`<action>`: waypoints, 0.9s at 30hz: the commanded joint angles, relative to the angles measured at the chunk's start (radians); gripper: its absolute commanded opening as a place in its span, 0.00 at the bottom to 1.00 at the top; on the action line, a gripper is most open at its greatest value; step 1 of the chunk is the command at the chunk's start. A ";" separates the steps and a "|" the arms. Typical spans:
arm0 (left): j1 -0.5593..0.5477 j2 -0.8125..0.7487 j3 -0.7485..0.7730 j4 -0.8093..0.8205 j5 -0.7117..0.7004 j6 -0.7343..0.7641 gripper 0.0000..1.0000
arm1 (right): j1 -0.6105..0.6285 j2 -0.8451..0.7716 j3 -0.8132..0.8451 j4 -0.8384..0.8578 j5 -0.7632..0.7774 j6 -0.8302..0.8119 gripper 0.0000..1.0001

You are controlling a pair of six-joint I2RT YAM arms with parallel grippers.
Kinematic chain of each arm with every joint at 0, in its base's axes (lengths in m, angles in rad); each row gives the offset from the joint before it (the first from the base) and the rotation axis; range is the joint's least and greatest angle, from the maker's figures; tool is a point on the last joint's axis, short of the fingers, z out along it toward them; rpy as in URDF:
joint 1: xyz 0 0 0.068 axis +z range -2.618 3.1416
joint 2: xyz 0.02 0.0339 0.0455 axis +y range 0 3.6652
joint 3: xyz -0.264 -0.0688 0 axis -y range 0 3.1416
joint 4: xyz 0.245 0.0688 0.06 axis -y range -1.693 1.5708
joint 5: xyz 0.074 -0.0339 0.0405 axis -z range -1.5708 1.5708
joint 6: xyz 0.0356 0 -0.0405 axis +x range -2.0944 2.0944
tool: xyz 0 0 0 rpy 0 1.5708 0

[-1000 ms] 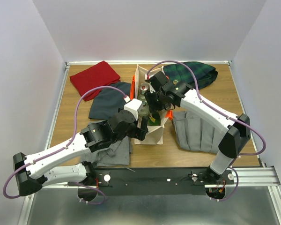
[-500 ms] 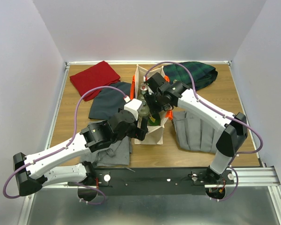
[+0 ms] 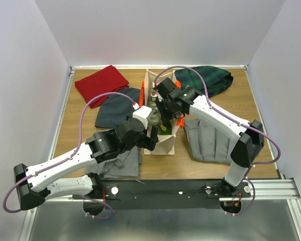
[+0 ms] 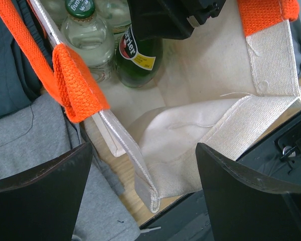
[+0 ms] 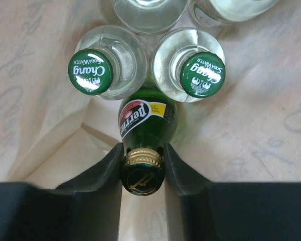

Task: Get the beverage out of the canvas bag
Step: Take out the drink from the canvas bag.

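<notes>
The beige canvas bag (image 3: 163, 143) with orange handles (image 4: 75, 83) stands upright mid-table. Inside it stands a green Perrier beverage bottle (image 5: 146, 125) beside two clear Chang soda bottles (image 5: 98, 70) (image 5: 195, 68). My right gripper (image 5: 143, 170) reaches down into the bag and is shut on the green bottle's gold-ringed cap. In the left wrist view the green bottle (image 4: 138, 55) shows under the right gripper's black body. My left gripper (image 4: 143, 198) is open and straddles the near corner of the bag's rim (image 4: 150, 193) without pinching it.
A red cloth (image 3: 101, 83) and a dark grey cloth (image 3: 118, 113) lie left of the bag. A green plaid cloth (image 3: 205, 78) lies at the back right and grey cloths (image 3: 210, 143) (image 3: 125, 163) lie on either side near the front. A black rail (image 3: 180, 193) runs along the near edge.
My right gripper has shifted slightly left over the bag and closed its jaws on the green bottle's cap. The left arm has not moved.
</notes>
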 commanded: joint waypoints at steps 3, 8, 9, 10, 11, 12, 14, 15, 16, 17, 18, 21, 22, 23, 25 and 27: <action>-0.004 -0.024 -0.013 -0.037 -0.019 0.001 0.93 | 0.014 0.011 0.022 -0.023 0.010 -0.009 0.19; -0.004 -0.025 -0.013 -0.038 -0.023 0.002 0.93 | 0.014 0.000 0.016 -0.006 0.007 -0.004 0.01; -0.006 -0.025 -0.013 -0.041 -0.025 0.002 0.93 | 0.014 -0.007 0.016 0.004 0.007 -0.001 0.01; -0.004 -0.025 -0.013 -0.041 -0.025 0.001 0.93 | 0.014 -0.010 0.016 0.007 0.007 0.001 0.01; -0.004 -0.025 -0.013 -0.041 -0.026 0.002 0.93 | 0.014 -0.012 0.021 0.011 0.007 0.004 0.01; -0.004 -0.025 -0.013 -0.043 -0.028 0.002 0.93 | 0.014 -0.015 0.024 0.015 0.010 0.005 0.01; -0.004 -0.025 -0.014 -0.042 -0.026 0.002 0.93 | 0.014 -0.017 0.041 0.017 0.012 0.007 0.01; -0.004 -0.025 -0.016 -0.041 -0.026 0.002 0.93 | 0.016 -0.018 0.048 0.015 0.015 0.008 0.01; -0.004 -0.024 -0.016 -0.040 -0.025 0.001 0.93 | 0.014 -0.020 0.055 0.018 0.021 0.008 0.01; -0.004 -0.024 -0.017 -0.037 -0.023 0.001 0.93 | 0.014 -0.021 0.061 0.020 0.026 0.008 0.01; -0.004 -0.022 -0.017 -0.035 -0.019 0.001 0.93 | 0.014 -0.023 0.076 0.023 0.030 0.010 0.01; -0.004 -0.022 -0.019 -0.026 -0.011 0.001 0.93 | 0.014 -0.029 0.101 0.027 0.038 0.013 0.01; -0.004 -0.025 -0.019 -0.026 -0.010 -0.001 0.93 | 0.014 -0.030 0.117 0.030 0.043 0.013 0.01; -0.004 -0.024 -0.020 -0.025 -0.010 -0.001 0.93 | 0.014 -0.035 0.125 0.029 0.044 0.013 0.01; -0.004 -0.027 -0.020 -0.025 -0.011 -0.001 0.93 | 0.016 -0.040 0.146 0.037 0.050 0.014 0.01; -0.004 -0.025 -0.020 -0.025 -0.014 -0.001 0.93 | 0.016 -0.046 0.159 0.038 0.049 0.011 0.01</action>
